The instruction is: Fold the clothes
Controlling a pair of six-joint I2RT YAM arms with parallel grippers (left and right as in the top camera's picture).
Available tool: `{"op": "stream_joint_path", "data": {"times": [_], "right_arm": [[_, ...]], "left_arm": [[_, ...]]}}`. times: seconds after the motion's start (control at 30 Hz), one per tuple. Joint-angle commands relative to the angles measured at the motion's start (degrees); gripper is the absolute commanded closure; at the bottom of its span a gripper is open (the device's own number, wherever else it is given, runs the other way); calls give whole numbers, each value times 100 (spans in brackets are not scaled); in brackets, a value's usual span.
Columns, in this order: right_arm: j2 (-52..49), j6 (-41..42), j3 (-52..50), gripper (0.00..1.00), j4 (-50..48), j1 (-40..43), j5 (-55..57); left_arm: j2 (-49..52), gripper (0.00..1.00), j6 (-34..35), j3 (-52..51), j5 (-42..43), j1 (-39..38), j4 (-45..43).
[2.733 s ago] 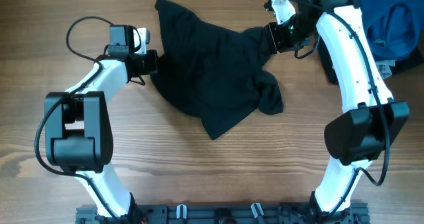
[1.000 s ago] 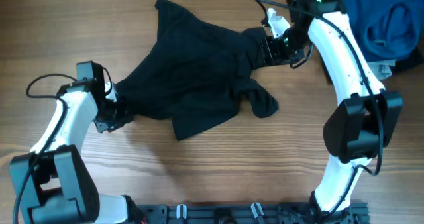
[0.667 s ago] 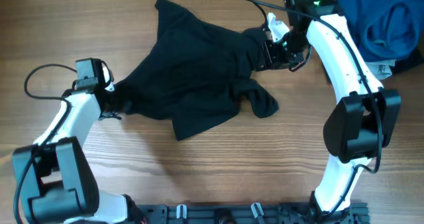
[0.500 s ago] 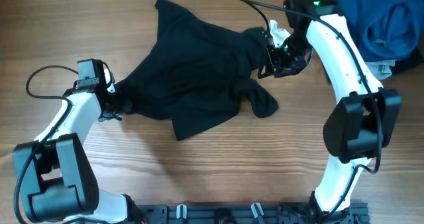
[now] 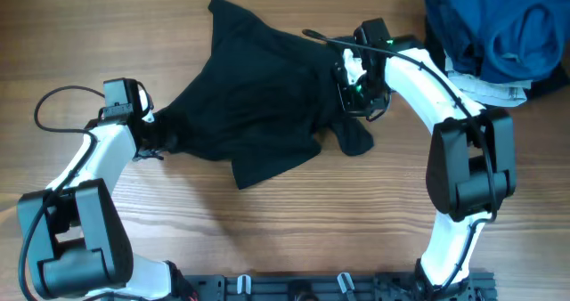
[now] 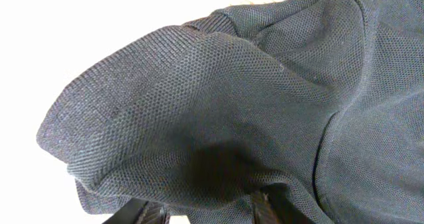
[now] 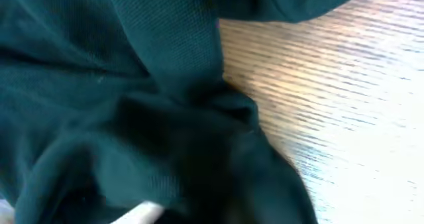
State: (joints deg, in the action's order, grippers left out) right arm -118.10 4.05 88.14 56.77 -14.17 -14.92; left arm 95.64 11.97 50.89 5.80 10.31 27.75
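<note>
The black garment (image 5: 267, 96) lies wrinkled across the middle of the wooden table. A loose flap (image 5: 356, 139) hangs off its right side. My left gripper (image 5: 157, 141) is at the garment's left tip. In the left wrist view the mesh fabric (image 6: 218, 118) bunches up and drapes between both fingers (image 6: 202, 214), but it is not yet shut on the cloth. My right gripper (image 5: 347, 94) sits on the garment's right part, over the bunched fabric. The right wrist view is blurred, and dark fabric (image 7: 132, 105) fills the space at the jaws.
A bright blue garment (image 5: 499, 25) is heaped at the back right corner, with a small white folded piece (image 5: 485, 89) under its front edge. Bare wood (image 7: 344, 98) lies right of the black fabric. A black rail (image 5: 294, 288) runs along the table's front edge.
My left gripper dragged the garment's left side toward the table's front edge and a little left, then held still. My right gripper moved from the garment's back right edge down and toward the front, over the garment.
</note>
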Motion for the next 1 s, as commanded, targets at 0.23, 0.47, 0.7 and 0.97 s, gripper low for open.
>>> {"op": "stream_joint_path", "data": {"times": [0.23, 0.47, 0.7, 0.97], "right_arm": [[63, 127, 57, 96, 26, 1543, -109], [103, -581, 1668, 0, 905, 1681, -393], [382, -708, 2516, 1, 1755, 107, -459], [33, -234, 2151, 0, 745, -2271, -120]], "left_arm": [[44, 88, 52, -26, 280, 42, 437], [44, 96, 48, -26, 1283, -542, 850], [-199, 96, 205, 254, 1241, -527, 396], [-531, 18, 1027, 560, 1285, 2573, -509]]}}
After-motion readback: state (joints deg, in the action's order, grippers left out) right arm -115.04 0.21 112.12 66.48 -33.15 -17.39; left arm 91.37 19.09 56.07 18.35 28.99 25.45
